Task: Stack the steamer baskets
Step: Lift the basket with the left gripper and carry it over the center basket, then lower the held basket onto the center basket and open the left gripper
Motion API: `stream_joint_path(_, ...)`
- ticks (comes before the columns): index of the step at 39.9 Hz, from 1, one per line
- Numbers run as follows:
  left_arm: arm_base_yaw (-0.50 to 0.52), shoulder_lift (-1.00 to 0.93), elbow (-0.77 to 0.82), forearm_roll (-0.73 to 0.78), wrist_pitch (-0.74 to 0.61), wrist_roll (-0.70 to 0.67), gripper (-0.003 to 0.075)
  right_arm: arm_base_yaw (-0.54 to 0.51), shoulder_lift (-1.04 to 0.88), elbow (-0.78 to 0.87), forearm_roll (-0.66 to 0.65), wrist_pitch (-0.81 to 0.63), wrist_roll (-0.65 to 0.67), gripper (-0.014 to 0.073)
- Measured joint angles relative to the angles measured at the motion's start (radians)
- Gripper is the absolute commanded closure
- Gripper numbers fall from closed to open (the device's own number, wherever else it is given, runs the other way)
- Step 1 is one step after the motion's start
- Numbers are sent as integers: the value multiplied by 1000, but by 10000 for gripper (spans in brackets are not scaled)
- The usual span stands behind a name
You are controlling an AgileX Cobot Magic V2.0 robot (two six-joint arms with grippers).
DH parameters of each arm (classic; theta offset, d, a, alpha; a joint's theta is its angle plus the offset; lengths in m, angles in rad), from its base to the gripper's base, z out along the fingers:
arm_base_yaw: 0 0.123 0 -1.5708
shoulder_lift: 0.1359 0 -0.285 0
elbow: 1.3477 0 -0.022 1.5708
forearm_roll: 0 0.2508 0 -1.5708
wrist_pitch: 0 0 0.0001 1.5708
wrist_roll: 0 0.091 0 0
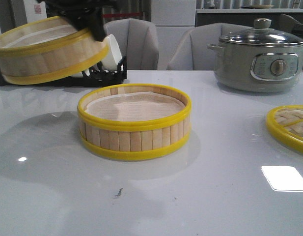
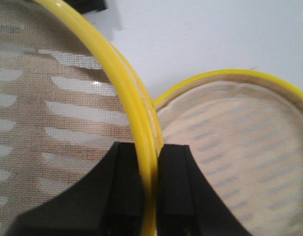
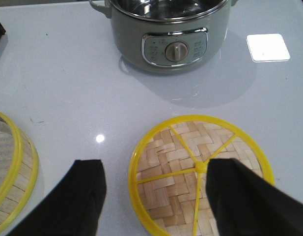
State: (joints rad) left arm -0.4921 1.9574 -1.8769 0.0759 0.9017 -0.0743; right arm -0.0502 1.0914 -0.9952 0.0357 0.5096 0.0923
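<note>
Grey electric pot [image 1: 260, 61], woven bamboo lid [image 3: 200, 179], black rack [image 1: 104, 76]

- The left gripper [image 2: 150, 196] had matte black fingers [image 2: 124, 196], blocky and flat-faced, widening toward the base.
- The right gripper [image 3: 156, 196] showed two broad black fingers [image 3: 87, 196], plain and unmarked.
- In the front view, the left arm [image 1: 80, 12] appeared as dark black hardware.
</note>
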Motion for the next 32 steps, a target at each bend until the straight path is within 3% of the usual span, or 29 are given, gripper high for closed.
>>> stream_joint_path(14, -258, 36, -8, -14, 40, 21, 636, 0, 0, 0, 0, 8, 0, 46)
stream_joint_path(32, -317, 113, -9, -4, 39, 27, 636, 0, 0, 0, 0, 14, 0, 46)
